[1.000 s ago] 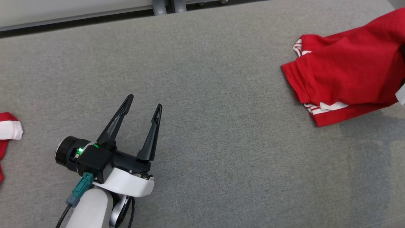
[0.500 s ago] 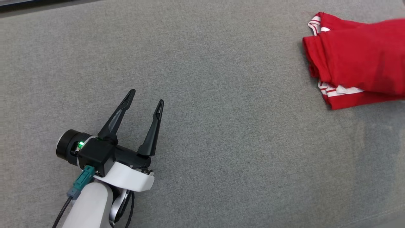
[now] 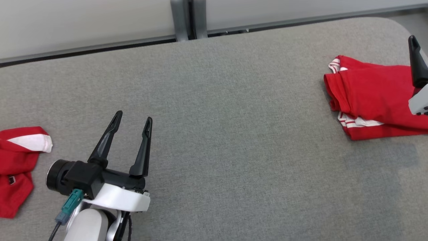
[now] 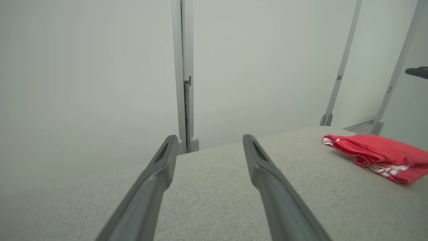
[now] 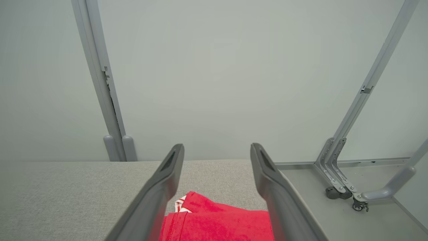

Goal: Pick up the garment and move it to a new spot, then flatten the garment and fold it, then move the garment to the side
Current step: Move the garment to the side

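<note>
The left gripper (image 3: 133, 116) hovered over the grey surface (image 3: 234, 117) with jaws parted and empty, the right gripper (image 5: 216, 147) likewise spread, grasping nothing, above the folded red garment (image 3: 371, 93) at the surface's right end, pale wall panels (image 3: 83, 23) behind.

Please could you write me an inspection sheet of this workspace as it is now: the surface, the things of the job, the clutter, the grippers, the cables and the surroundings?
Surface: grey fabric-covered table, flat, far right corner rounded.
Job's things: folded red garment with white stripes, lying at the table's right end.
Clutter: crumpled red and white cloth, at the table's left edge.
Grippers: left gripper, jaws apart, holding nothing, over bare table; right gripper, jaws apart, above the folded garment, not gripping it.
Cables: dark cable with a teal plug, at the left wrist.
Surroundings: pale wall panels and grey metal posts behind the table.
</note>
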Robot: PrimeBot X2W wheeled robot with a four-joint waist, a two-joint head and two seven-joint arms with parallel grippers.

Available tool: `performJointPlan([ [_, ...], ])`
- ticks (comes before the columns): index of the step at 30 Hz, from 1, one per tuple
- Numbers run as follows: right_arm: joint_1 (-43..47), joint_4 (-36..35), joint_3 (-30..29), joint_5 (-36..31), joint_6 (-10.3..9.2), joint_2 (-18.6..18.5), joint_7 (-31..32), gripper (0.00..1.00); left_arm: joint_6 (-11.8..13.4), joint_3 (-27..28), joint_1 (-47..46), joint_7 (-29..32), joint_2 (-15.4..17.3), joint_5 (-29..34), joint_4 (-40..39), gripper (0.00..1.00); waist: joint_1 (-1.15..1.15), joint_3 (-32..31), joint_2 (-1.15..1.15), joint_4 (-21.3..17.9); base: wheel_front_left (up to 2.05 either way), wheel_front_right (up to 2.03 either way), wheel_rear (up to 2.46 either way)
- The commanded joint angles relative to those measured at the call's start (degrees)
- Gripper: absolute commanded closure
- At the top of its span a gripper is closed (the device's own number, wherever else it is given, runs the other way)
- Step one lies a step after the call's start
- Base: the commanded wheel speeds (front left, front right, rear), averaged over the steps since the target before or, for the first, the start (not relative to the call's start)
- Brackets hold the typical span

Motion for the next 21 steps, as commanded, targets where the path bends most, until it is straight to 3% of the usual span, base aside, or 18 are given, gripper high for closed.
performJointPlan([
  [1, 2.1, -1.7, -0.1, 0.5, 0.0, 0.0, -0.8, 0.0, 0.5, 1.0, 1.2, -0.1, 0.7, -0.4, -0.4, 0.0, 0.0, -4.1, 0.0, 2.9, 0.0, 0.0, 0.0],
  [5, 7.4, -6.7, -1.6, 0.8, 0.0, 0.3, -1.9, 0.0, 1.4, 3.0, 4.0, -0.1, 1.7, -0.6, -1.1, 0.0, 0.0, -7.9, 0.0, 5.3, 0.0, 0.0, 0.0],
  [11, 18.4, -15.1, -5.9, -2.5, 0.0, 4.0, -3.7, 0.0, 3.3, 6.2, 9.9, -0.1, 2.3, -2.1, -2.3, 0.0, 0.0, -13.5, 0.0, 7.0, 0.0, 0.0, 0.0],
  [21, 34.8, -27.8, -12.2, -7.7, 0.0, 9.2, -4.5, 0.0, 4.3, 6.8, 14.1, -0.1, 1.8, -3.2, -2.9, 0.0, 0.0, -16.0, 0.0, 9.6, 0.0, 0.0, 0.0],
])
